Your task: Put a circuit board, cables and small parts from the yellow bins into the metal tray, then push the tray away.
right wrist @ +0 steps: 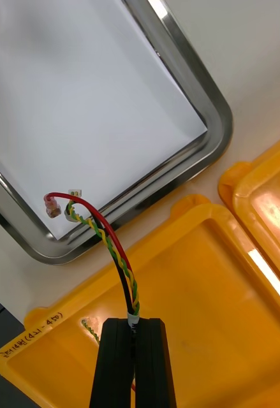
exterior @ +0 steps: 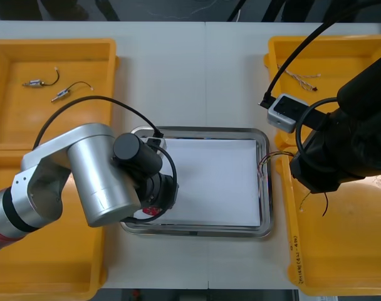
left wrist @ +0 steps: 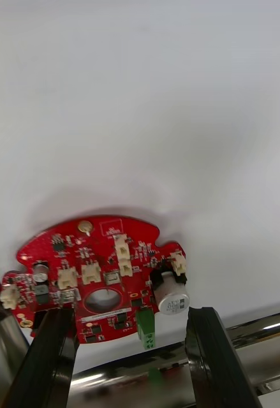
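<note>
A round red circuit board (left wrist: pixel 104 268) lies flat on the white inside of the metal tray (left wrist: pixel 261 324), close to its rim. My left gripper (left wrist: pixel 130 331) stands open just over the board's near edge, one finger at each side. In the front view the left arm (exterior: pixel 115 175) covers the left end of the tray (exterior: pixel 264 188), and a bit of the red circuit board (exterior: pixel 151 210) peeks out. My right gripper (right wrist: pixel 133 328) is shut on a red and yellow cable (right wrist: pixel 114 255) above the near right yellow bin (right wrist: pixel 197 287). The cable's connectors (right wrist: pixel 51 206) hang over the corner of the tray (right wrist: pixel 217 118).
The far left yellow bin (exterior: pixel 9 119) holds two small metal parts (exterior: pixel 34 82) with black leads. Thin cables (exterior: pixel 300 76) lie in the far right bin (exterior: pixel 275 50). The held cable's other end (right wrist: pixel 85 326) hangs over the near right bin. The right arm (exterior: pixel 347 144) hangs over both right bins.
</note>
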`<action>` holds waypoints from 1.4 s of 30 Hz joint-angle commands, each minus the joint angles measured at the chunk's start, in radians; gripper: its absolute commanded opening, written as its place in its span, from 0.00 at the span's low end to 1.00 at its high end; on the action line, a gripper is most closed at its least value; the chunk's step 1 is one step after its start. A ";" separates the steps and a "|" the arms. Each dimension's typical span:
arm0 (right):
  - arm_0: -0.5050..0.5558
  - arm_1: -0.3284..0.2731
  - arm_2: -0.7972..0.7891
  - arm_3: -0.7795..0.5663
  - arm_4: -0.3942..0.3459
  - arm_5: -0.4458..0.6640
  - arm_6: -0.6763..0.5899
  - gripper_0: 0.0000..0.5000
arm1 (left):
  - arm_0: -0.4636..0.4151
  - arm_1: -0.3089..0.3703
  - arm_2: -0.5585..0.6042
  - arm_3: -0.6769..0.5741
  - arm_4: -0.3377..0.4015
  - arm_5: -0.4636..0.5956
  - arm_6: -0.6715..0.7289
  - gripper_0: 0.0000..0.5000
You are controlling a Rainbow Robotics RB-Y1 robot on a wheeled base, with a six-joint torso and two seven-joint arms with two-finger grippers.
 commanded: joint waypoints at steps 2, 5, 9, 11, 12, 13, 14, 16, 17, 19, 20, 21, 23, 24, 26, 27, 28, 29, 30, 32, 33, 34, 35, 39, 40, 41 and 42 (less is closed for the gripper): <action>-0.086 0.037 0.102 -0.014 0.019 0.003 0.036 0.00 | -0.044 -0.030 0.148 -0.031 0.066 0.088 0.044 1.00; -0.109 0.060 0.147 -0.016 0.039 0.003 0.036 0.00 | -0.051 -0.027 0.205 -0.044 0.105 0.139 0.032 1.00; -0.140 0.100 0.213 -0.013 0.077 0.003 0.036 0.00 | -0.058 -0.027 0.305 -0.047 0.181 0.209 -0.020 1.00; -0.153 0.120 0.240 -0.008 0.093 0.003 0.035 0.00 | -0.058 -0.024 0.346 -0.047 0.201 0.242 -0.046 1.00; -0.164 0.135 0.260 0.000 0.102 0.003 0.036 0.00 | -0.058 -0.022 0.371 -0.048 0.209 0.263 -0.063 1.00; -0.173 0.150 0.280 0.009 0.111 0.003 0.036 0.00 | -0.058 -0.019 0.391 -0.050 0.212 0.280 -0.074 1.00; -0.178 0.160 0.289 0.014 0.116 0.003 0.036 0.00 | -0.058 -0.018 0.400 -0.051 0.212 0.291 -0.080 1.00; -0.189 0.198 0.331 0.038 0.139 0.003 0.038 0.00 | -0.058 -0.007 0.440 -0.053 0.215 0.326 -0.108 1.00; -0.189 0.206 0.338 0.044 0.146 0.003 0.040 0.00 | -0.058 -0.003 0.449 -0.053 0.217 0.335 -0.114 1.00; -0.187 0.229 0.367 0.063 0.173 0.003 0.044 0.00 | -0.058 0.008 0.477 -0.053 0.221 0.367 -0.124 1.00; -0.187 0.238 0.390 0.076 0.186 0.003 0.047 0.00 | -0.058 0.017 0.495 -0.053 0.226 0.389 -0.129 1.00; -0.189 0.247 0.409 0.090 0.199 0.003 0.052 0.00 | -0.058 0.027 0.514 -0.053 0.232 0.394 -0.132 1.00; -0.189 0.258 0.443 0.116 0.219 -0.008 0.063 0.00 | -0.058 0.045 0.544 -0.053 0.238 0.394 -0.141 1.00; -0.187 0.261 0.453 0.124 0.222 -0.014 0.067 0.00 | -0.058 0.051 0.552 -0.051 0.241 0.394 -0.144 1.00; -0.189 0.276 0.484 0.156 0.234 -0.030 0.079 0.00 | -0.058 0.074 0.581 -0.050 0.250 0.394 -0.155 1.00; -0.189 0.282 0.496 0.167 0.239 -0.033 0.095 0.00 | -0.058 0.085 0.593 -0.047 0.255 0.394 -0.160 1.00; -0.187 0.290 0.506 0.178 0.248 -0.036 0.124 0.00 | -0.058 0.093 0.609 -0.038 0.264 0.394 -0.163 1.00; -0.186 0.296 0.512 0.187 0.254 -0.037 0.145 0.00 | -0.058 0.099 0.624 -0.028 0.272 0.394 -0.166 1.00; -0.184 0.304 0.516 0.198 0.260 -0.037 0.178 0.00 | -0.058 0.109 0.641 -0.012 0.289 0.394 -0.172 1.00; -0.181 0.316 0.518 0.216 0.269 -0.037 0.222 0.00 | -0.058 0.128 0.676 0.019 0.313 0.394 -0.184 1.00; -0.179 0.319 0.518 0.222 0.272 -0.037 0.234 0.00 | -0.058 0.131 0.684 0.030 0.316 0.394 -0.194 1.00; -0.176 0.327 0.518 0.233 0.275 -0.042 0.262 0.00 | -0.058 0.143 0.699 0.048 0.319 0.394 -0.221 1.00; -0.173 0.333 0.518 0.241 0.281 -0.047 0.279 0.00 | -0.058 0.149 0.707 0.061 0.318 0.394 -0.236 1.00; -0.152 0.359 0.518 0.259 0.318 -0.062 0.372 0.00 | -0.061 0.165 0.750 0.131 0.306 0.394 -0.313 1.00; -0.149 0.362 0.518 0.261 0.324 -0.063 0.383 0.00 | -0.064 0.168 0.751 0.140 0.304 0.394 -0.324 1.00; -0.143 0.367 0.521 0.262 0.335 -0.070 0.406 0.00 | -0.071 0.172 0.753 0.160 0.296 0.394 -0.355 1.00; -0.137 0.367 0.527 0.264 0.347 -0.076 0.431 0.00 | -0.081 0.175 0.753 0.183 0.287 0.394 -0.382 1.00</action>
